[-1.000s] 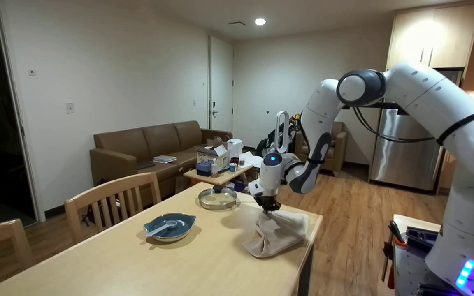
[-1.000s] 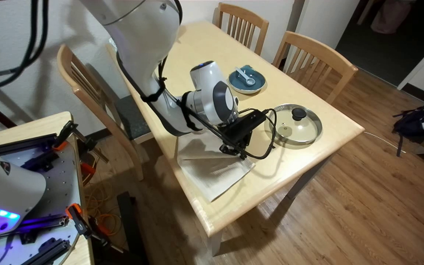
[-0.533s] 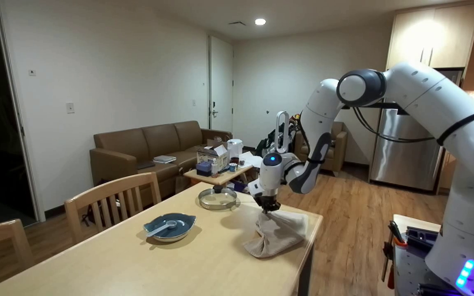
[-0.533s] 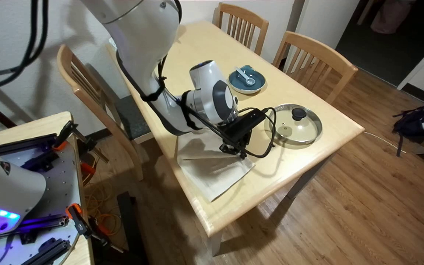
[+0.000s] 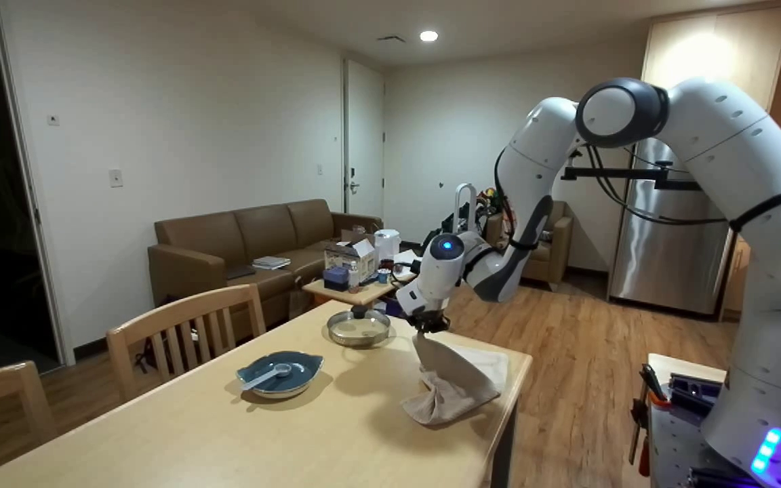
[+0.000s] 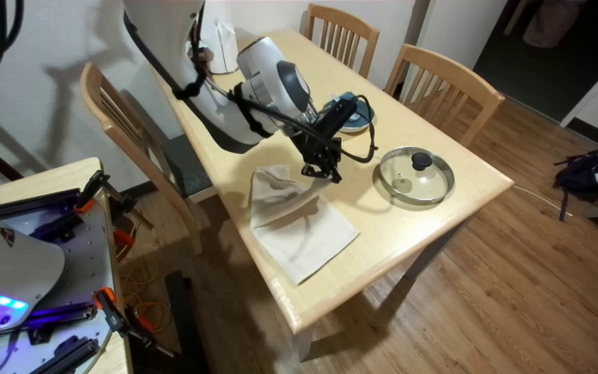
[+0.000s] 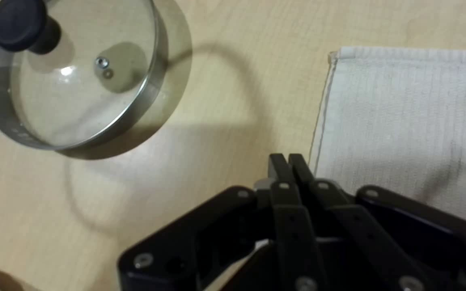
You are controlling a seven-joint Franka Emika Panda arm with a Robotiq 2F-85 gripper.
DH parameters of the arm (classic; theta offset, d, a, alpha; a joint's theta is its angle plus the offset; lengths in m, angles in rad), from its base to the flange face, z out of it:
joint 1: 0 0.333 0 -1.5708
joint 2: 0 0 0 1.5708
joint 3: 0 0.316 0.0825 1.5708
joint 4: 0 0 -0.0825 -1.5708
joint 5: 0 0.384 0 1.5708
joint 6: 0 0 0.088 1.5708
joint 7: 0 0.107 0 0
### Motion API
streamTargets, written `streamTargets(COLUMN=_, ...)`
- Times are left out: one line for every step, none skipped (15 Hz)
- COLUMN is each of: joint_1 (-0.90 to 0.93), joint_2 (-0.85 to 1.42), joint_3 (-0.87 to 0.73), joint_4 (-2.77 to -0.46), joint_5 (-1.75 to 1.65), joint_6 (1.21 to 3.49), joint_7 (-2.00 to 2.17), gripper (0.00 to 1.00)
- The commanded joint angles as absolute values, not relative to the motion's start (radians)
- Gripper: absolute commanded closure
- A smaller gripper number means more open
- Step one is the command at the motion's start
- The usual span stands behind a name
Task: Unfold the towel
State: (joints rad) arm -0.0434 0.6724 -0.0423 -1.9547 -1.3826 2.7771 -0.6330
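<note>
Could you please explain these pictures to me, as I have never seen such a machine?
The machine is a white, jointed robot arm ending in a black, two-fingered gripper. The wide views look in from two places outside the robot; the close-up is taken from its wrist.

On the pale wooden table lie a thin, off-white cloth towel, a round, metal-rimmed glass lid with a black knob, and a shallow, shiny blue dish with a pale, plastic-looking spoon resting in it.

The gripper is shut on a raised part of the towel; the rest lies on the table, partly bunched up.
</note>
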Motion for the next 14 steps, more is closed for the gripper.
streamTargets(joint_1=-0.013, joint_2=0.598, joint_3=-0.019, joint_4=-2.015, joint_5=-1.457, joint_6=2.781, joint_7=-0.648, gripper=0.99)
streamTargets(joint_1=-0.009, joint_2=0.606, joint_3=-0.008, joint_4=-2.009, joint_5=-1.474, joint_6=2.798, joint_7=-0.672, gripper=0.99)
streamTargets(joint_1=-0.008, joint_2=0.620, joint_3=0.007, joint_4=-2.004, joint_5=-1.487, joint_6=2.821, joint_7=-0.700, gripper=0.99)
streamTargets(joint_1=-0.008, joint_2=0.642, joint_3=0.022, joint_4=-1.998, joint_5=-1.483, joint_6=2.835, joint_7=-0.734, gripper=0.99)
streamTargets(joint_1=-0.008, joint_2=0.664, joint_3=0.032, joint_4=-1.992, joint_5=-1.483, joint_6=2.849, joint_7=-0.765, gripper=0.99)
streamTargets(joint_1=-0.007, joint_2=0.690, joint_3=0.044, joint_4=-1.989, joint_5=-1.471, joint_6=2.855, joint_7=-0.807, gripper=0.99)
streamTargets(joint_1=-0.009, joint_2=0.714, joint_3=0.055, joint_4=-1.985, joint_5=-1.456, joint_6=2.855, joint_7=-0.858, gripper=0.99)
streamTargets(joint_1=-0.009, joint_2=0.741, joint_3=0.062, joint_4=-1.981, joint_5=-1.436, joint_6=2.850, joint_7=-0.914, gripper=0.99)
streamTargets(joint_1=-0.013, joint_2=0.764, joint_3=0.072, joint_4=-1.979, joint_5=-1.421, joint_6=2.841, joint_7=-0.972, gripper=0.99)
streamTargets(joint_1=-0.021, joint_2=0.787, joint_3=0.081, joint_4=-1.978, joint_5=-1.400, joint_6=2.835, joint_7=-1.039, gripper=0.99)
streamTargets(joint_1=-0.028, joint_2=0.807, joint_3=0.090, joint_4=-1.975, joint_5=-1.376, joint_6=2.828, joint_7=-1.104, gripper=0.99)
streamTargets(joint_1=-0.032, joint_2=0.824, joint_3=0.095, joint_4=-1.971, joint_5=-1.351, joint_6=2.816, joint_7=-1.159, gripper=0.94)
streamTargets(joint_1=-0.035, joint_2=0.833, joint_3=0.100, joint_4=-1.967, joint_5=-1.322, joint_6=2.801, joint_7=-1.209, gripper=0.70)
streamTargets(joint_1=-0.038, joint_2=0.828, joint_3=0.104, joint_4=-1.962, joint_5=-1.297, joint_6=2.795, joint_7=-1.253, gripper=0.69)
